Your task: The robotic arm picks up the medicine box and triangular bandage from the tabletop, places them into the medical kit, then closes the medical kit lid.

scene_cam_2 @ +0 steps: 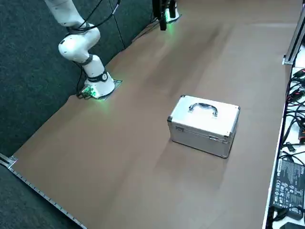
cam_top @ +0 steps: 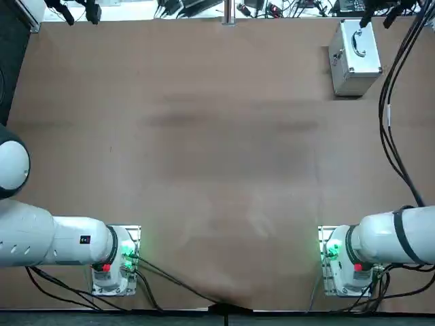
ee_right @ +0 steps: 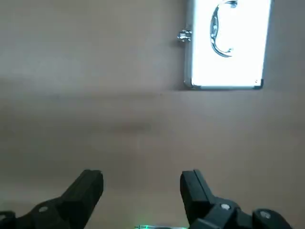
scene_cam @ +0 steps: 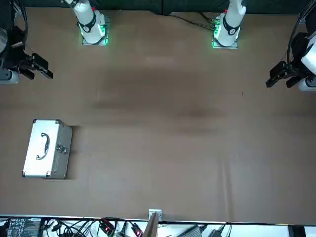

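- Medical kit [scene_cam_2: 202, 126] on the table [scene_cam_2: 128, 157], medical kit lid [scene_cam_2: 205, 114] closed, seemingly unlatched or latched I cannot tell.
- Right gripper [ee_right: 141, 183] above the table, fingers wide apart.

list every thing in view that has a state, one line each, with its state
medical kit lid: closed
medical kit: shut, upright on the table
lid handle: folded down or raised, cannot tell
right gripper: open, holding nothing, off the kit
medicine box and triangular bandage: not in view
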